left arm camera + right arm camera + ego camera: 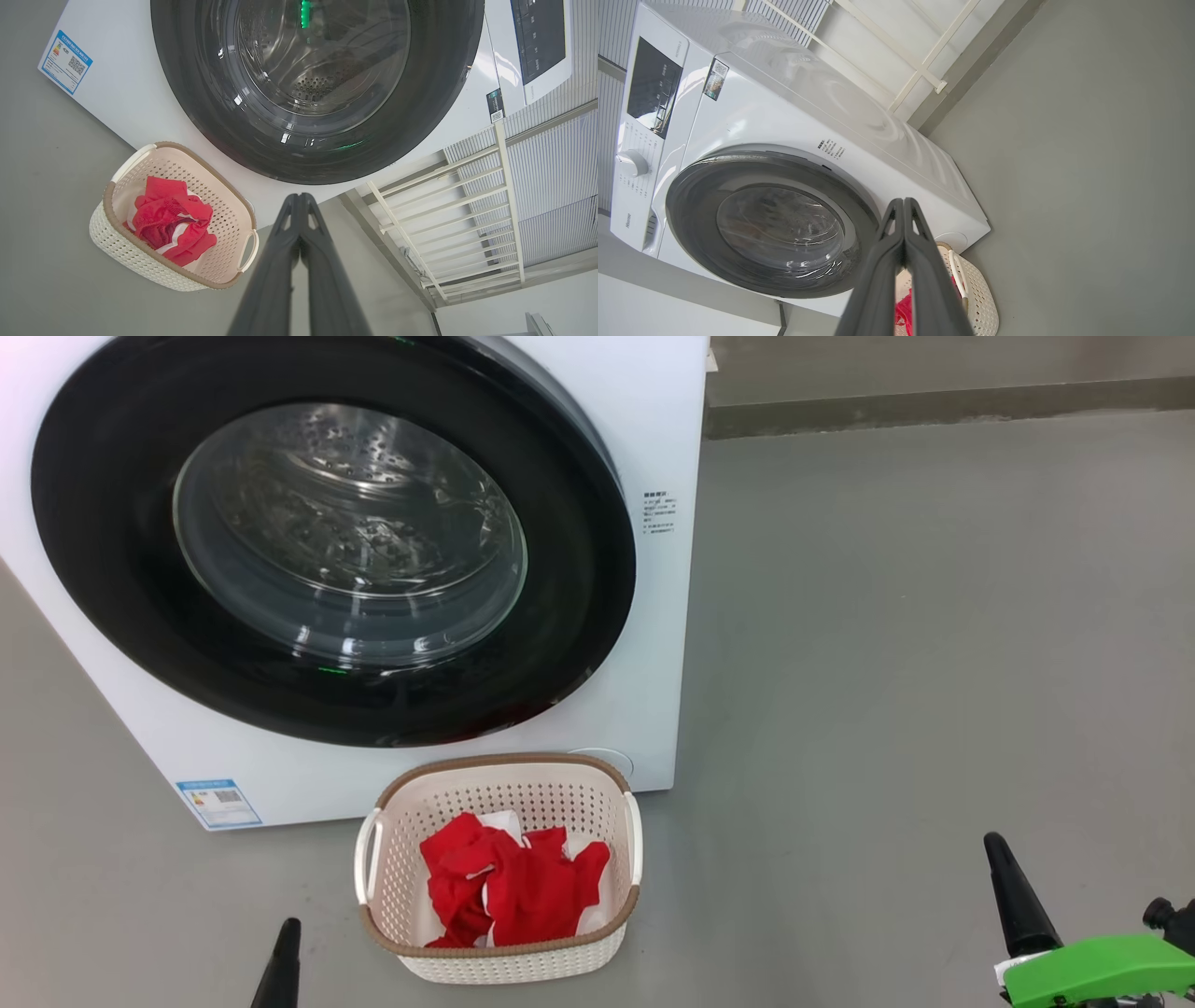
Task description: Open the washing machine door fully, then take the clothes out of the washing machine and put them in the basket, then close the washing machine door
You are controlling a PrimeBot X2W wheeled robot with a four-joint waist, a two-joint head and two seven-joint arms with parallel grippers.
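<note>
Right in front of the left gripper (pixel 286 935), a little to its right, sits the small cream plastic basket with holes and a brown rim (pixel 504 762) on the grey floor (pixel 934 663). The bright red clothes with white bits (pixel 523 889) lie inside it. This gripper's two dark fingers are pressed tight together with nothing between them. The right gripper (pixel 1004 859) is pinched closed and empty too. It is well off to the basket's right, so the left one is nearer. The basket's long way seems to run side to side, with a handle at each end. Just past the basket stands the big white washing machine (pixel 644 709). Its big round door with a shiny black ring and bulging glass (pixel 350 532) looks shut flat against the front. No red shows in the steel drum (pixel 345 457) behind the glass. I think the job is about done; if the door needs one more push, it lies ahead and up from the left gripper
</note>
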